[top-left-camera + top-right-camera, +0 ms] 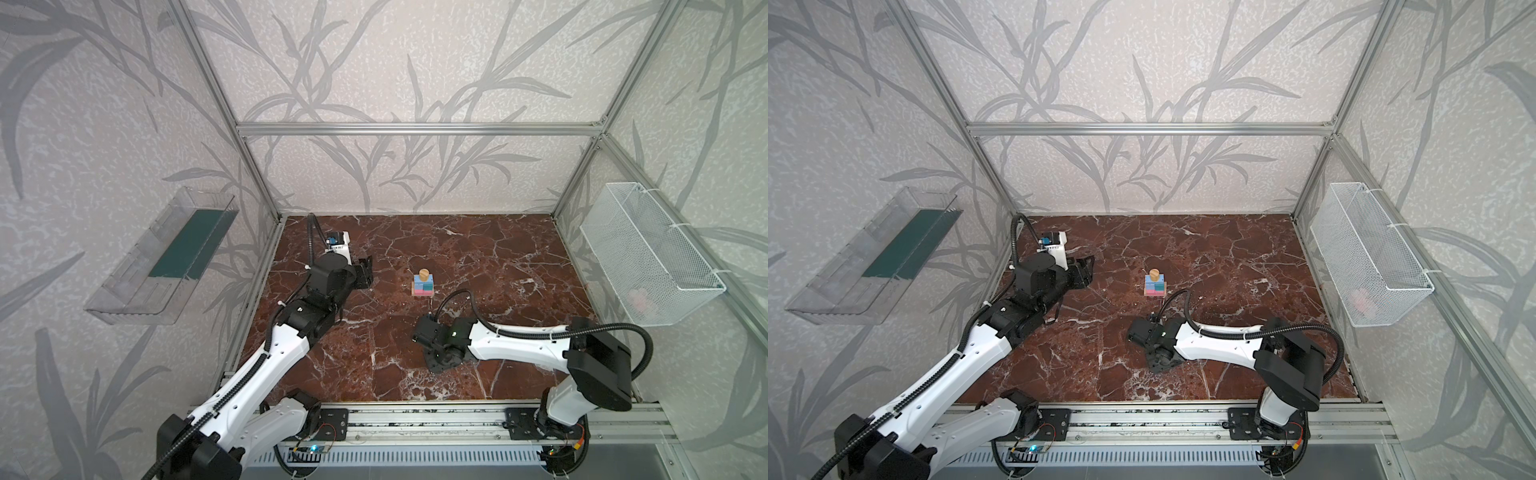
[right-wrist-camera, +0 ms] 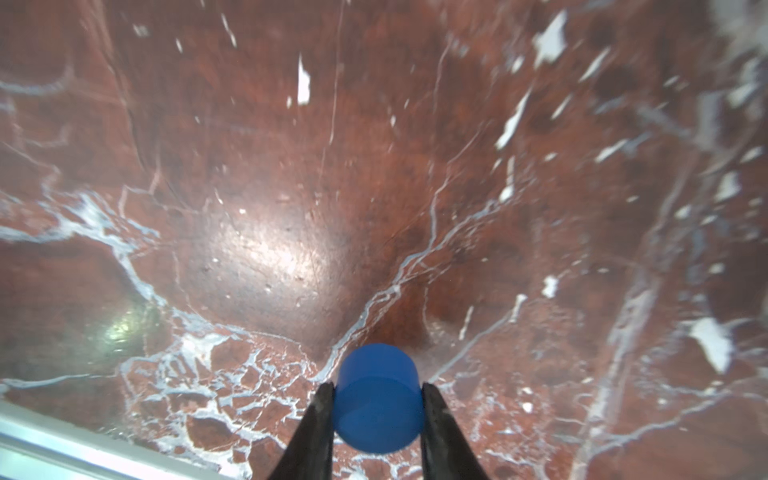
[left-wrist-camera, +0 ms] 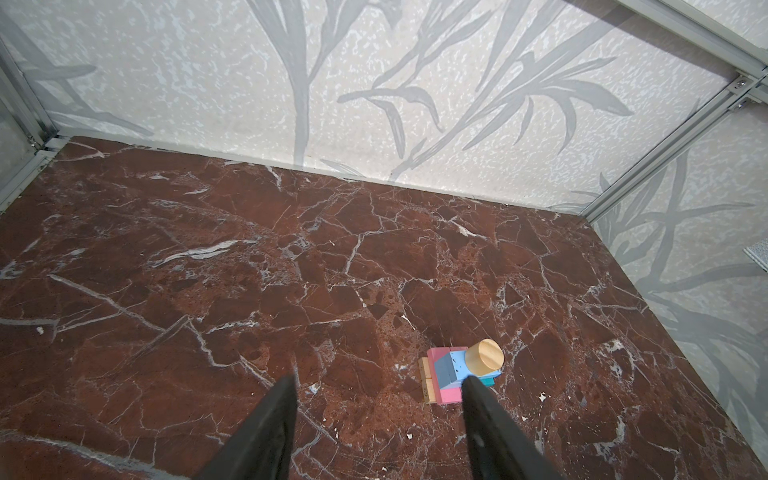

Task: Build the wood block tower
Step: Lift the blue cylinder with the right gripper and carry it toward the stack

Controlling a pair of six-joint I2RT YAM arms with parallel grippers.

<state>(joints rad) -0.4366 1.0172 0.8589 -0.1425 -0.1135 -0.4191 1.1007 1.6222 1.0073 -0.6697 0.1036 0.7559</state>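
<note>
The bench (image 1: pixel 478 249) is dark red marble veined with white, boxed in by an aluminium frame (image 1: pixel 415 129) and walls (image 1: pixel 374 62) papered with grey leaves; a clear tray (image 1: pixel 166 266) hangs on one side wall, a white wire basket (image 1: pixel 648 253) on the other. The tower (image 1: pixel 422 284) stands mid-bench in both top views, a tan cylinder (image 1: pixel 423 274) on top. The left wrist view and both top views show its layers: tan bars (image 3: pixel 428 382) lowest, pink bars (image 3: pixel 446 392) over them, a light blue block (image 3: pixel 451 368) and a teal cube (image 3: pixel 488 380) above. Only the right wrist view shows the dark blue cylinder (image 2: pixel 376 409), pinched between the narrow jaws of the right end effector (image 2: pixel 377 390) low over the bench, nearer the front than the tower; from above that end effector's own body hides it. The left end effector (image 3: pixel 379 380) stands wide and empty, well apart from the tower.
</note>
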